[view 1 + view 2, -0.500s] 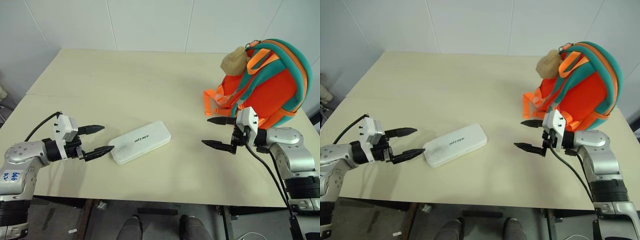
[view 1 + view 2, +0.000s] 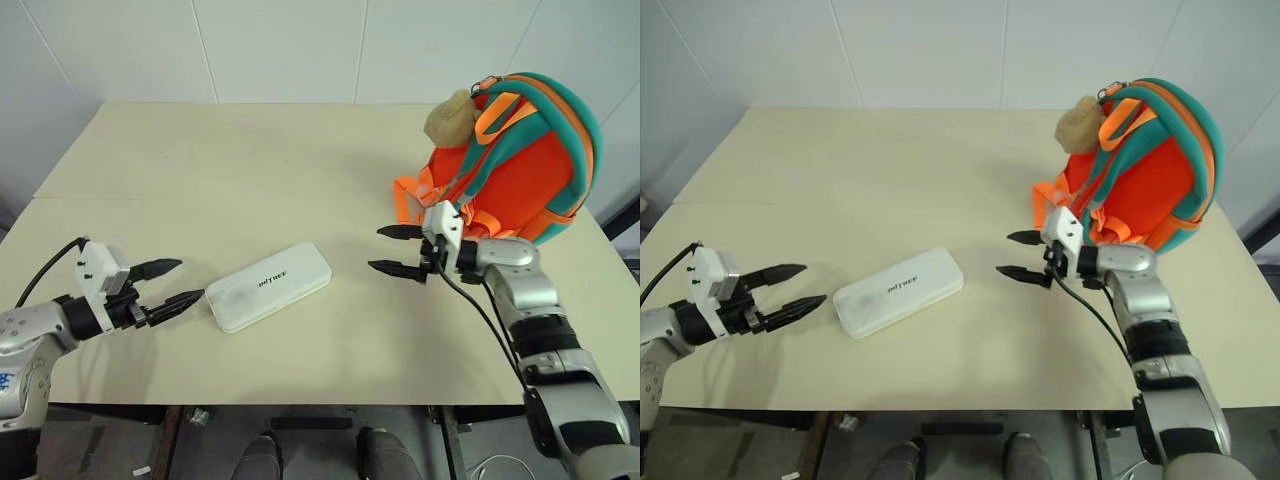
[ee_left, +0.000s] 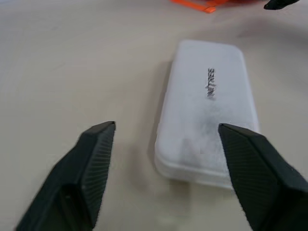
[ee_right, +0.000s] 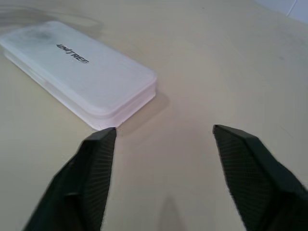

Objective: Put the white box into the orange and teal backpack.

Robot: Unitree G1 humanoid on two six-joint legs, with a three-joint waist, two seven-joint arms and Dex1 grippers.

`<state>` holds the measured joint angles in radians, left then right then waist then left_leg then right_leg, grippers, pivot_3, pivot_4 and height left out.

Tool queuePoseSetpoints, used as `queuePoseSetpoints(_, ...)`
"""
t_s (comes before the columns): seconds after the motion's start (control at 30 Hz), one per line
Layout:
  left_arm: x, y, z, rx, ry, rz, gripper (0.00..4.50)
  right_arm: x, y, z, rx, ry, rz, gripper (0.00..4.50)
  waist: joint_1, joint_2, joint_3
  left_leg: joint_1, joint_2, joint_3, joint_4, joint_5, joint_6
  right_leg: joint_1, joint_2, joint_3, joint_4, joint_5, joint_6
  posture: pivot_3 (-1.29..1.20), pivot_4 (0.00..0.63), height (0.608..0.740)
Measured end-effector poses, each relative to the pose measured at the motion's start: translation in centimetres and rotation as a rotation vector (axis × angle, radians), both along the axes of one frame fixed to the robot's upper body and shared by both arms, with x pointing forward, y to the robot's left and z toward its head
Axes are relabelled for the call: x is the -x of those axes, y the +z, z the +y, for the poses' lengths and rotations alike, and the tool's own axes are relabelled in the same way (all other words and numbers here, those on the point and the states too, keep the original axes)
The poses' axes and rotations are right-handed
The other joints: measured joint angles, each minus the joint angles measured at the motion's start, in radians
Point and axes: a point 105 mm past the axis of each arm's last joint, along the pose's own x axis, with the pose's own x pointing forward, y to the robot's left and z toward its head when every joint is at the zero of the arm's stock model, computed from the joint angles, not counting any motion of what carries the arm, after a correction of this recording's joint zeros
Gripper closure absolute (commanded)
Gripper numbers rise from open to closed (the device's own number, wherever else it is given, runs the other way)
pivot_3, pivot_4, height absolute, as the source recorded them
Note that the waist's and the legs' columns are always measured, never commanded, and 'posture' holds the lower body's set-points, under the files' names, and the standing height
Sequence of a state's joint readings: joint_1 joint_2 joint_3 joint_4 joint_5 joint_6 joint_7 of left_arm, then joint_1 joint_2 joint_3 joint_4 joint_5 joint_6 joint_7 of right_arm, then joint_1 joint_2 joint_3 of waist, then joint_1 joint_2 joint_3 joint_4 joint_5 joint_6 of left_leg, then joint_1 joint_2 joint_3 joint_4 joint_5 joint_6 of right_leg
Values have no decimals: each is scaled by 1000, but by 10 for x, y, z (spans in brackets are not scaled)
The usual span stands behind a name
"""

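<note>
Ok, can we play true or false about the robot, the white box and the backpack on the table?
1. The white box lies flat on the table. True.
2. The right gripper is holding the box. False: it is open and apart from it.
3. The orange and teal backpack stands on the table on the robot's right side. True.
4. The box is already inside the backpack. False: it lies out on the table.
5. The left gripper is open, near one end of the box. True.
6. The backpack is blue. False: it is orange and teal.

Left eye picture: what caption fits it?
Two open grippers, left and right, flank a white box beside an orange backpack.
</note>
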<state>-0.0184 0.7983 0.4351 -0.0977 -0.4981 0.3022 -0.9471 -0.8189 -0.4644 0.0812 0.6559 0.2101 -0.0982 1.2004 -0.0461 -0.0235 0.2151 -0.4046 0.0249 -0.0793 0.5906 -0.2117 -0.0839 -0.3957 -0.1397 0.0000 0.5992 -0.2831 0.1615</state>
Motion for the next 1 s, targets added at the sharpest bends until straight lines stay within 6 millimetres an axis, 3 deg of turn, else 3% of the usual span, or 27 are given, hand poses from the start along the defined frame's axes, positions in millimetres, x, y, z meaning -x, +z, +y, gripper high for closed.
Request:
queuePoseSetpoints(0.2, 17, -35, 9, 5, 79, 78, 3848, -17, -29, 28, 35, -19, 56, 4187, -7, 0, 0, 1, 4, 2, 0, -1, -2, -2, 6, 6, 3, 0, -2, 0, 150, 740)
queuePoseSetpoints(0.23, 18, -40, 6, 14, 76, 93, 3860, -19, -31, 31, 43, -27, 58, 4469, -6, 0, 0, 1, 5, 2, 0, 0, -2, -2, 7, 6, 3, 0, -2, 0, 150, 740)
queuePoseSetpoints(0.37, 15, -58, -15, -2, 26, 147, 3860, -30, -31, 43, 69, -72, 43, 4469, -7, 0, 0, 2, 5, 2, 0, 0, -3, -2, 7, 6, 5, 0, -3, 0, 150, 740)
queuePoseSetpoints(0.53, 4, -59, -36, 7, -26, 134, 3860, -28, -34, 68, 55, -36, 48, 4469, -8, 0, 0, 3, 6, 2, 0, 1, -4, -2, 8, 7, 8, 0, -4, 0, 150, 740)
queuePoseSetpoints(0.7, 1, -60, -34, 8, -21, 136, 3860, -21, -35, 66, 51, 25, 62, 4469, -9, 0, 0, 3, 6, 2, 0, 1, -4, -3, 8, 7, 8, 0, -4, 0, 150, 740)
queuePoseSetpoints(1.0, -11, -56, -30, 6, -12, 108, 3860, 14, -52, 40, 58, 134, 115, 4469, -5, 0, 0, 4, 6, 2, 2, 1, -4, -3, 8, 7, 11, 0, -4, 0, 150, 740)
